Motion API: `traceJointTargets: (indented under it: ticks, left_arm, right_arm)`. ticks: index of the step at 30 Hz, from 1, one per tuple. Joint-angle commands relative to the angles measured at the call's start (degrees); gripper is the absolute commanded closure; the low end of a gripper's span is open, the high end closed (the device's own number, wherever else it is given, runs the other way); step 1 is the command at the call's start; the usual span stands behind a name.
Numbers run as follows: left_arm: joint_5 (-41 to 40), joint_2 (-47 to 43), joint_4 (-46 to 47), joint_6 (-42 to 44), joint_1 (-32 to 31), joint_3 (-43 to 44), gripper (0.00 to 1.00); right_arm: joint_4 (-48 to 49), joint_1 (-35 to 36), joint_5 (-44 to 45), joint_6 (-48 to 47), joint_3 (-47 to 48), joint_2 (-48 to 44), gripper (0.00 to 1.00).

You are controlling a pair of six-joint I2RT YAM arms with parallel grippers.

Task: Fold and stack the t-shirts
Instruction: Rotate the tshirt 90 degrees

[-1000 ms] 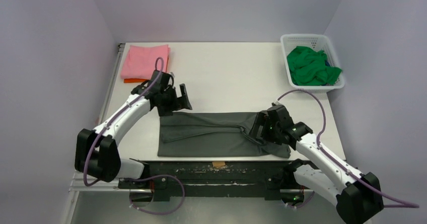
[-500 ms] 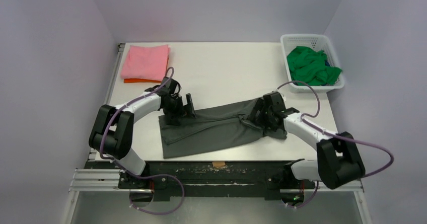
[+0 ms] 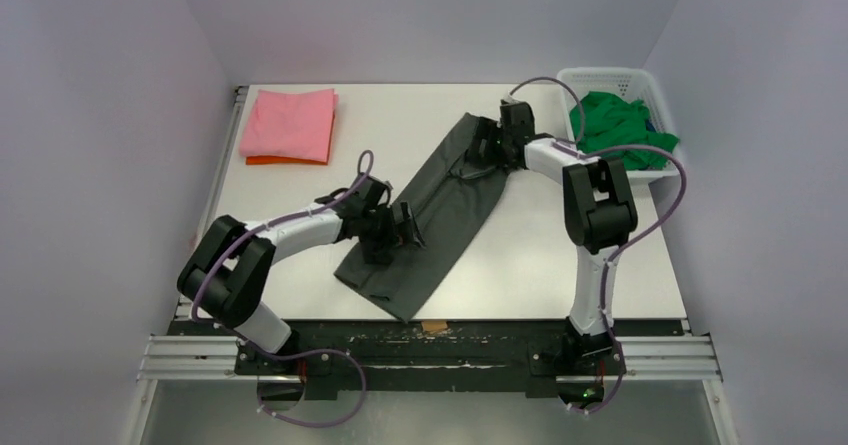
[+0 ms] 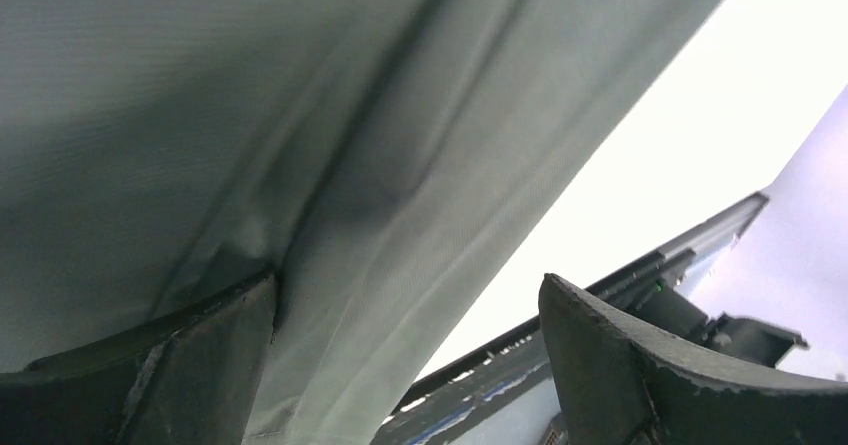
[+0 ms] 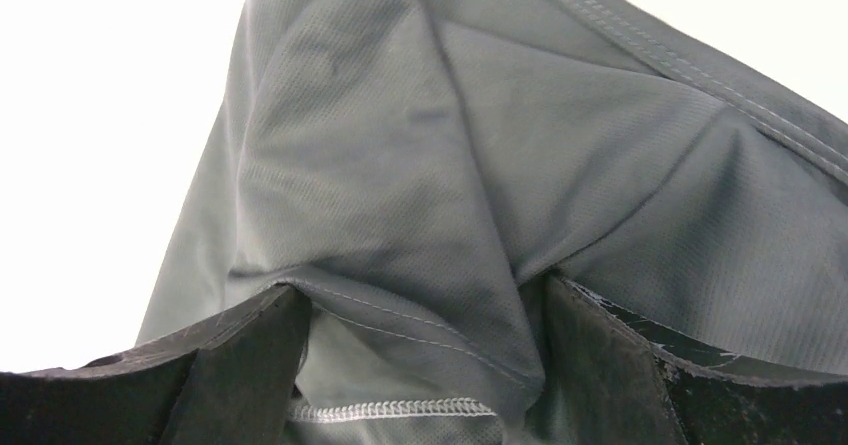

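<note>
The dark charcoal-grey t-shirt [image 3: 445, 200] lies as a long folded strip, slanting from the table's near middle up toward the far right. My left gripper [image 3: 398, 227] rests open on its lower left part. In the left wrist view its jaws [image 4: 408, 285] stand wide, with the cloth [image 4: 250, 115] running under the left finger [image 4: 150, 365]. My right gripper [image 3: 487, 148] sits open at the strip's far end, where a hemmed fold of the shirt [image 5: 400, 145] bunches between its spread fingers [image 5: 422, 287]. A pink t-shirt [image 3: 290, 123] lies folded on an orange one [image 3: 268, 160] at the far left.
The white lattice basket [image 3: 612, 73] stands at the far right corner and holds a bright green t-shirt [image 3: 618, 130], close behind my right arm. The black rail [image 3: 430, 350] runs along the table's near edge.
The grey shirt has swung from lying along the front edge to a steep diagonal. My right gripper swept far back toward the basket; my left gripper slid right and nearer on the cloth.
</note>
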Motion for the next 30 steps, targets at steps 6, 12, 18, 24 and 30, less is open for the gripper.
traceJointTargets:
  ticks: [6,12,18,24,30]
  left_arm:
    - [1.4,12.5,6.1,-12.4,-16.4,4.2,0.0]
    - [-0.7,14.3,3.8,-11.7,-20.0,10.5,0.0]
    - [-6.1,7.7,-2.9,-7.3,-20.1,14.6,0.0]
    - [-8.6,0.9,-6.3,-2.6,-22.0,16.8,0.0]
    - [-10.0,-7.1,-5.8,-2.6,-22.3,7.3,0.0]
  right_arm:
    - [-6.4,1.4,-22.7,-12.8,28.1,22.2,0.17]
    - [-11.2,3.6,-18.0,-13.7,37.0,25.6,0.18]
    - [-10.1,3.6,-10.4,-12.7,35.8,14.4,0.16]
    - [-10.4,3.8,-7.0,-13.3,28.5,0.9,0.12]
    - [-11.6,4.0,-1.2,-7.1,4.0,-18.8,0.13]
